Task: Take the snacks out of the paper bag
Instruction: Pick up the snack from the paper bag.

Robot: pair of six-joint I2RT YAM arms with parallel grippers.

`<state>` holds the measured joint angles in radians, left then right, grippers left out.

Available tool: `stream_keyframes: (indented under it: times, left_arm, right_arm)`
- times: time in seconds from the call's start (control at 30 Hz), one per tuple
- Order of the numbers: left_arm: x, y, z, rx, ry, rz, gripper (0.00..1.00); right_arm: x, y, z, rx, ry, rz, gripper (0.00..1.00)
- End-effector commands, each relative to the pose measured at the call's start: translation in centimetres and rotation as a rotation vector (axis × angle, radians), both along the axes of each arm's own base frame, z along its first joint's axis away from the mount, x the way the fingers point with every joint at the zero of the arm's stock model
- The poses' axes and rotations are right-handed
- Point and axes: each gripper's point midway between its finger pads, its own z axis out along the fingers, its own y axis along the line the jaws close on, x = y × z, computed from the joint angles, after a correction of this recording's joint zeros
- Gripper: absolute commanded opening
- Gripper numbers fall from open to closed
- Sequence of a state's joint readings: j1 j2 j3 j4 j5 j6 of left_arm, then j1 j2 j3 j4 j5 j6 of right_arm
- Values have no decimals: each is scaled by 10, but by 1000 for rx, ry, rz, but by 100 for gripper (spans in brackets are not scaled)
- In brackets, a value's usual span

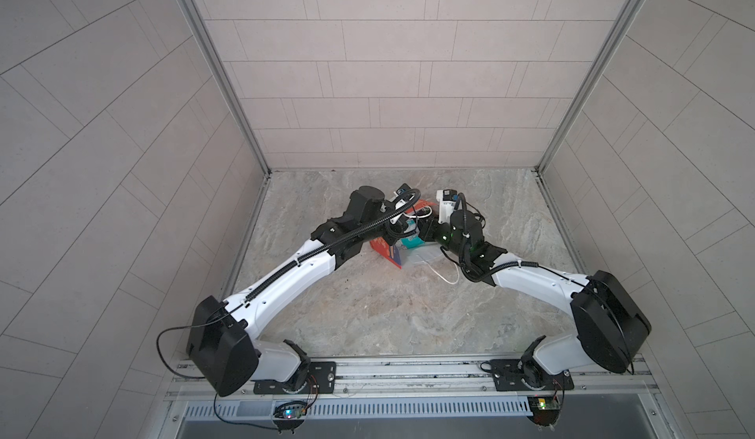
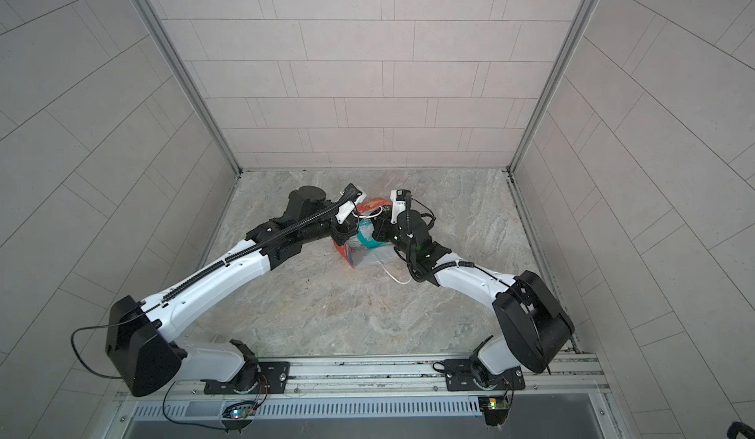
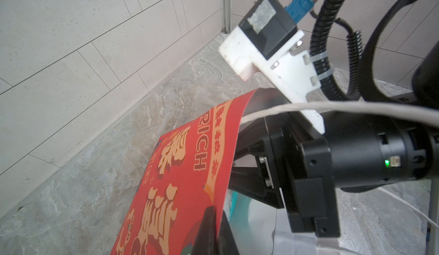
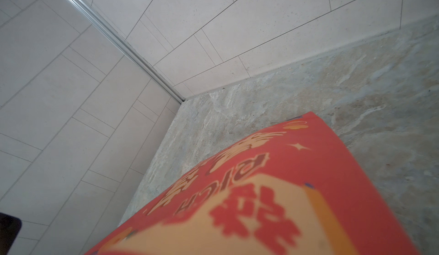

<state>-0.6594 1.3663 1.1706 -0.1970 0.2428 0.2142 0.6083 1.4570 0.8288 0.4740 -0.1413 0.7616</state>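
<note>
Left gripper (image 3: 217, 220), in from 8 o'clock, clamps the upper wall of the bag (image 3: 180, 170), which lies on its side mid-table (image 1: 367, 314), mouth gaping toward 5 o'clock. A teal snack (image 2: 367, 236) shows inside. Right gripper (image 2: 376, 230), in from 4 o'clock, is closed within the mouth; what it pinches is hidden. Snacks look light, crinkly and slippery, so a sealed edge is the best hold.

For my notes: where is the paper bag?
The paper bag lies mid-table in both top views, between left arm and right arm, nearer the back wall.
</note>
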Motion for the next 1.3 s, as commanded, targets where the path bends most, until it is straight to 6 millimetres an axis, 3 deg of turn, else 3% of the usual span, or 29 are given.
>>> stream_keyframes:
  times: [0.0,0.43,0.83,0.97,1.27]
  left_arm:
    - [-2,-3,17,-48,-49,-7,0]
    - [4,6,18,-33,-76,48,0]
    - [4,7,19,-37,-82,55,0]
    - [4,7,18,-37,-83,54,0]
    - [4,7,18,-38,-82,54,0]
  right_arm:
    - [-10,1,29,17,-57,36,5]
    - [-54,-14,53,-6,-213,131,0]
    - [-91,-47,105,-2,-414,129,0]
    - [-99,-65,125,8,-443,109,0]
    - [-124,-133,162,-11,-492,-52,0]
